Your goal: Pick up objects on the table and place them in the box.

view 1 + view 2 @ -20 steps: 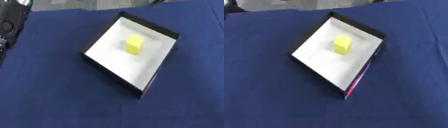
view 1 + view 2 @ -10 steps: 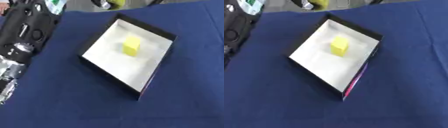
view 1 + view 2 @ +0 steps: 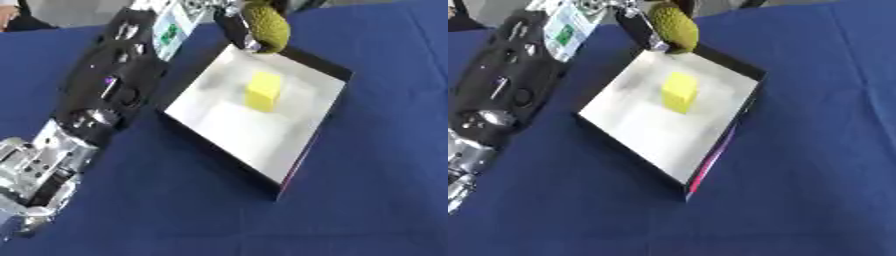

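The left hand (image 3: 229,20), at the top of the frame, has its fingers curled round a bumpy green round fruit (image 3: 265,27). The fruit hangs right over the far corner of the shallow white box (image 3: 302,150). A yellow block (image 3: 262,91) already sits just below it.

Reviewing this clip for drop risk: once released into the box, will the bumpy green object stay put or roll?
The green object looks oval and rounded, so it may roll. Its bumpy skin probably limits sliding. The box walls should likely contain it beside the yellow block.
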Robot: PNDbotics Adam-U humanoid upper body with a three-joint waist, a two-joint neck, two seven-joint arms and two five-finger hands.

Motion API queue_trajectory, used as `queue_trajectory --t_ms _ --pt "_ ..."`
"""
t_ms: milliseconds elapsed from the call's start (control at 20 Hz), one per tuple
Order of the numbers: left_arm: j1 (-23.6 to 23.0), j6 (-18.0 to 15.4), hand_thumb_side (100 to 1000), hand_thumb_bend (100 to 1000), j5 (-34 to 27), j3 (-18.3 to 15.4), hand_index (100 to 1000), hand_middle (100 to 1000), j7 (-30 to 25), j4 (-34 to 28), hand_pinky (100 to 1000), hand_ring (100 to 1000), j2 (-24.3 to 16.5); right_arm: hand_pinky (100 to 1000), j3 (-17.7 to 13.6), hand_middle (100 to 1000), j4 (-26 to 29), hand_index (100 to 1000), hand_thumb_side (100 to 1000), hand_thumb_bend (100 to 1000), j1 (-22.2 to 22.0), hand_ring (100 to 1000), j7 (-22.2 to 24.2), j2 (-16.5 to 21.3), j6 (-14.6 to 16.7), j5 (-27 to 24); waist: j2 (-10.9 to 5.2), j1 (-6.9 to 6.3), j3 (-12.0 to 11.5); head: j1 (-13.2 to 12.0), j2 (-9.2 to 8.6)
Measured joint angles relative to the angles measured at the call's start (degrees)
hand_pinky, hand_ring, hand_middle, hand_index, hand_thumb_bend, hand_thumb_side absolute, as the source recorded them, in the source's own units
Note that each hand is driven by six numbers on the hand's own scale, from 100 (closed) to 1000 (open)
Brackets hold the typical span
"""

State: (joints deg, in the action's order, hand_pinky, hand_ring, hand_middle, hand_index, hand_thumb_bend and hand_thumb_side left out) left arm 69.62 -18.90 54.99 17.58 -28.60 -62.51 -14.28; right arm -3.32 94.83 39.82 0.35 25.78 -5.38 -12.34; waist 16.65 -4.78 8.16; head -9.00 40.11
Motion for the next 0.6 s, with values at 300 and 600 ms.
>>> queue_trajectory --t_ms 300,600 --pt "-1.1 -0.8 100 371 2.9 -0.1 622 534 1.5 3.1 708 592 2.2 1000 0.0 907 0.0 864 516 100 0.0 942 0.1 -0.3 0.0 0.0 0.05 0.19 0.3 0.0 -0.04" --pt "-1.6 -2.3 100 341 4.6 -0.1 846 787 0.2 5.5 871 811 2.7 1000 0.0 906 0.0 863 516 100 0.0 943 0.2 -0.4 0.0 0.0 0.06 0.19 0.5 0.0 -0.04"
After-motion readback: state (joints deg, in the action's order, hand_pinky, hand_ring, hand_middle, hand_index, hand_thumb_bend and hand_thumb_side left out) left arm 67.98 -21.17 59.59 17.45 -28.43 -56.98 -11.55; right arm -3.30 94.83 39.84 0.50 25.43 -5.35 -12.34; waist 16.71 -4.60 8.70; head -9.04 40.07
